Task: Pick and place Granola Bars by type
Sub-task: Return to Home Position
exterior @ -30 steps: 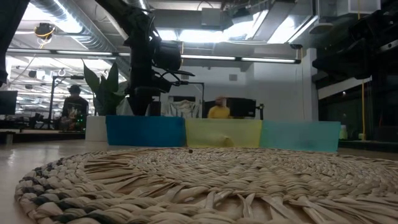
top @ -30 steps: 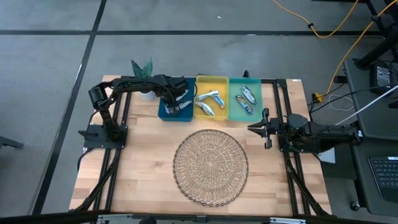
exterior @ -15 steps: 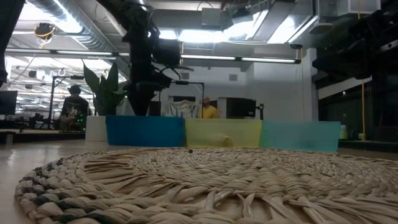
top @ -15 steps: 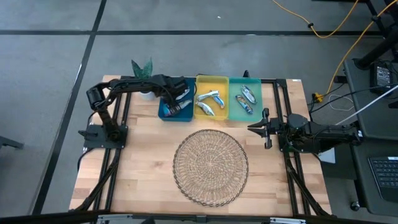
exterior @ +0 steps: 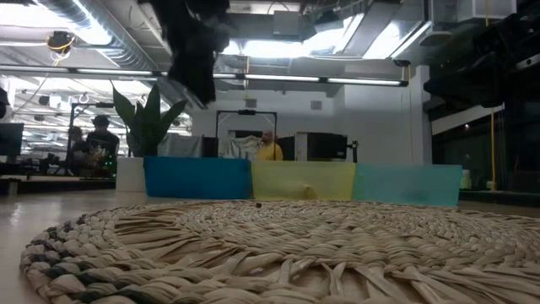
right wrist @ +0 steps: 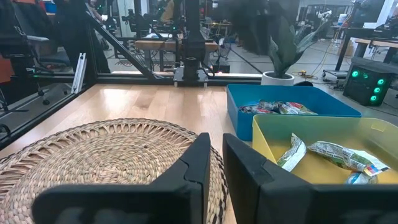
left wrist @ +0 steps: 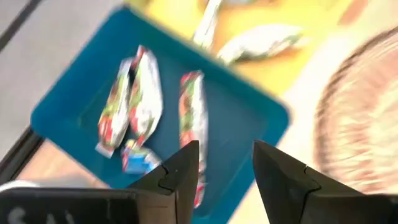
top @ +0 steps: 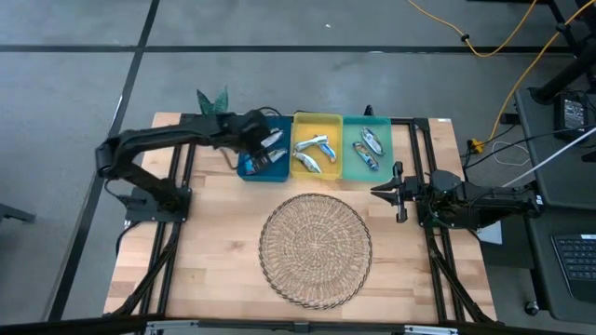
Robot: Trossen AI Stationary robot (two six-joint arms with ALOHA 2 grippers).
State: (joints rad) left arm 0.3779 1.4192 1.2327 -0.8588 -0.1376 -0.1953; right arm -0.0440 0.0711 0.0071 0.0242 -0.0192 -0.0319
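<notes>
Left claw (top: 259, 140): over the blue tray, beyond the basket's (top: 315, 247) left side; fingers set moderately apart, holding nothing.
Blue tray (top: 244, 169): beyond the basket's left side; red bars (left wrist: 146, 102) lie inside.
Yellow tray (top: 317, 118): straight beyond the basket, touching the blue tray; silver bars (top: 312, 154) inside.
Green tray (top: 384, 140): beyond the basket's right side, touching the yellow tray; blue-silver bars (top: 370, 147) inside.
Right claw (top: 377, 193): just right of the basket, well above the desk (top: 214, 251); fingers nearly together, holding nothing.
</notes>
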